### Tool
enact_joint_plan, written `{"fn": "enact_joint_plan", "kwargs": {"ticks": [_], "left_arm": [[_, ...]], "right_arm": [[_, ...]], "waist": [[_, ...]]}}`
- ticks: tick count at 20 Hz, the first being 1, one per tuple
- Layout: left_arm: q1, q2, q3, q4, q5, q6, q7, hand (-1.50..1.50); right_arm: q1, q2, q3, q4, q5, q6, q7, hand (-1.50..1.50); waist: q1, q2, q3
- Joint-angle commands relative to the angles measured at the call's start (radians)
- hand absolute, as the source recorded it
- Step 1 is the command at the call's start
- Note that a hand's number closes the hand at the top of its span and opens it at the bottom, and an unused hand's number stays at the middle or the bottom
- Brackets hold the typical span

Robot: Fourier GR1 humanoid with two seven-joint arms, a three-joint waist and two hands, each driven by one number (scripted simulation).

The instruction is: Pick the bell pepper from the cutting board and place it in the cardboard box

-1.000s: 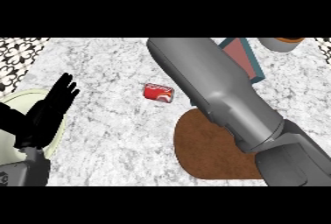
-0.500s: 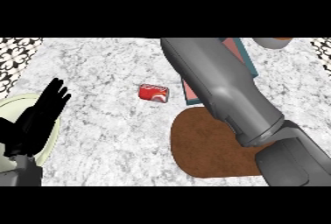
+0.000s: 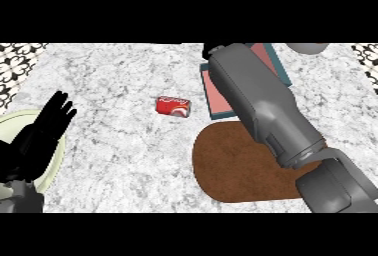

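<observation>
The right forearm (image 3: 273, 120) hides the right hand and covers part of the box (image 3: 219, 95) and the cutting board (image 3: 236, 170). The bell pepper is not visible.

Marble counter (image 3: 125, 150) — can (image 3: 173, 106), cutting board (image 3: 236, 175), box (image 3: 220, 95)

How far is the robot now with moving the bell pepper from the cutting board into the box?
Done: the brown cutting board shows no pepper on its visible part. In hand: the right forearm stretches over the box; its hand is out of view, so I cannot confirm it carries the pepper. Left: the release into the box cannot be seen. The left hand rests open at the left edge.
</observation>
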State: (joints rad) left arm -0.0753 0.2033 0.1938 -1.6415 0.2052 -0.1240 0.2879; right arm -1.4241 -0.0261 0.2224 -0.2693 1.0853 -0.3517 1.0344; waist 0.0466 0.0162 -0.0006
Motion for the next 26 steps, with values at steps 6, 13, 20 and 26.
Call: {"fn": "enact_joint_plan", "kwargs": {"ticks": [6,13,20,26], "left_arm": [[0.046,0.013,0.018,-0.039,0.018,-0.014,0.013,0.00],[0.027,-0.013,-0.015,-0.016,-0.014,-0.010,-0.022,0.00],[0.020,-0.003,0.014,0.006,-0.002,-0.001,-0.014,0.00],[0.015,0.003,0.027,-0.012,-0.010,0.033,0.030,0.00]], "right_arm": [[0.097,0.002,-0.164,0.046,-0.123,-0.112,0.062,-1.50],[0.195,0.026,-0.103,-0.011,-0.149,-0.297,-0.086,-1.50],[0.212,0.009,-0.176,-0.160,-0.121,-0.655,-0.067,-1.50],[0.289,-0.011,-0.199,-0.299,-0.114,-0.721,-0.085,-1.50]], "waist": [[-0.002,-0.003,0.001],[0.017,-0.003,0.001],[-0.031,-0.016,0.001],[-0.056,-0.024,0.001]]}}
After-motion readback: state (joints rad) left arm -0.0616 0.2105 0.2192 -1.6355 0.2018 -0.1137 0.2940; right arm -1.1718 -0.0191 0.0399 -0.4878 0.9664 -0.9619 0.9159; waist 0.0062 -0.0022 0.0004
